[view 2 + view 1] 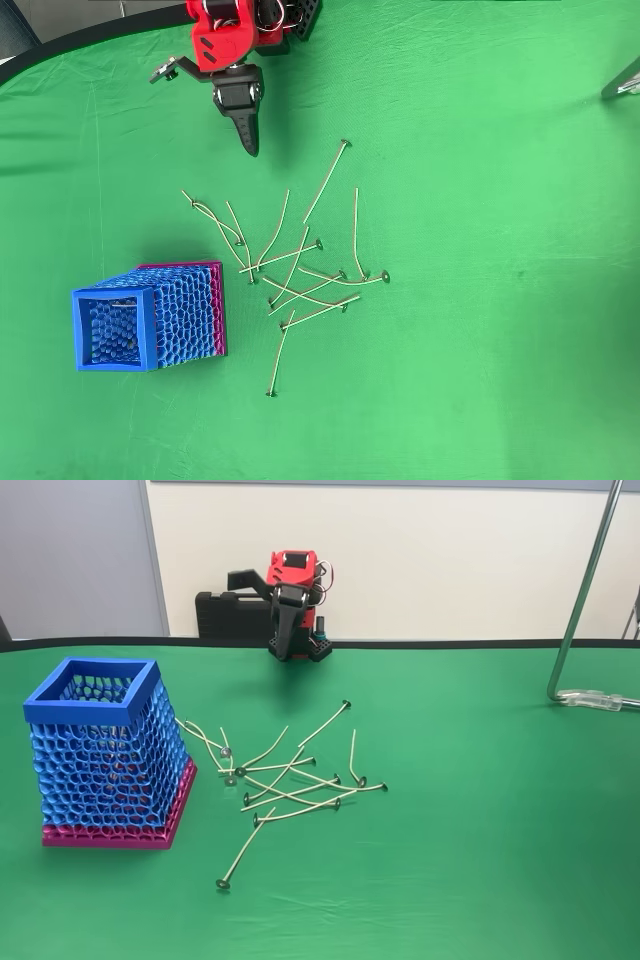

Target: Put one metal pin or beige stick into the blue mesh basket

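The blue mesh basket (105, 755) (150, 318) stands upright on its magenta base at the left of the green table. Several thin beige pins with dark round heads (295, 780) (300, 270) lie scattered and crossed right of the basket. The red and black arm is folded at the table's far edge. Its gripper (290, 645) (248, 140) points down with the jaws together and nothing between them, well away from the pins and the basket.
A black case (232, 615) sits behind the arm by the wall. A metal stand (585, 695) rises at the far right of the table. The green cloth (480, 860) covers the table in front and to the right.
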Robot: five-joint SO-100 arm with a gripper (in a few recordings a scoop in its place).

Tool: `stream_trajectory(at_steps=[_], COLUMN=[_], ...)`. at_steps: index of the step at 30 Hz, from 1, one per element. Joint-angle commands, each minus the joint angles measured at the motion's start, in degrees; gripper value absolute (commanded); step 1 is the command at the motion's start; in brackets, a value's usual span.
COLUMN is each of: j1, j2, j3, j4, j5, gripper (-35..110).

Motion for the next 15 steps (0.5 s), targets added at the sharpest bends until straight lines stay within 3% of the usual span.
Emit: stream_trajectory(at_steps=[1,15], j1=[0.4,-0.6], j2=[1.1,1.1], j3=[2.0,5.8], j4=[-1.8,-0.9], j5=[0.2,2.1], gripper=[0,1])
